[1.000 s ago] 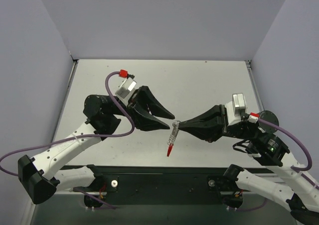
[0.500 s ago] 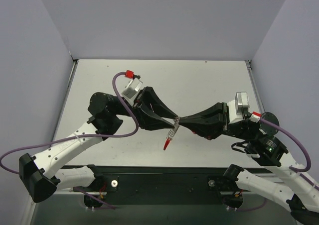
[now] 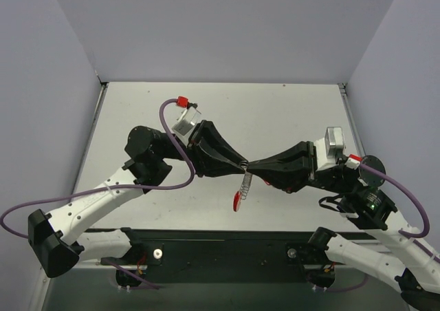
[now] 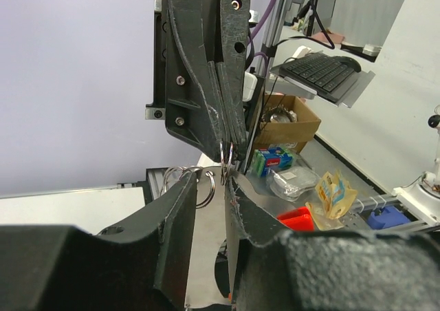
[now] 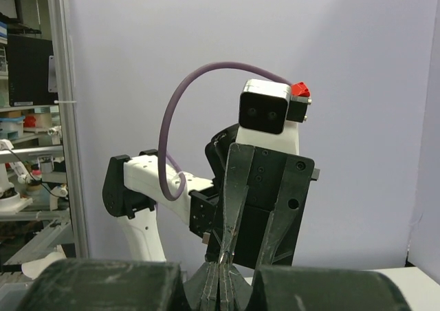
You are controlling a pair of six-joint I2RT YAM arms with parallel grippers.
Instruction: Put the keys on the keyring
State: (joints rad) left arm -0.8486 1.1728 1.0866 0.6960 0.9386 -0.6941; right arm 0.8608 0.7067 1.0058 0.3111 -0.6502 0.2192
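Right hand [image 5: 221, 259]: fingers pressed together, clamped on the top of the keyring [image 3: 245, 182], which hangs straight below its tips, red end lowest, above the tabletop [image 3: 289, 111]. Left hand [image 4: 212, 180]: tip to tip with the right, fingers apart, silver rings [image 4: 201, 182] in the gap between them.

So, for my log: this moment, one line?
right fingers: shut on keyring | left fingers: open, at keyring | keyring: dangling
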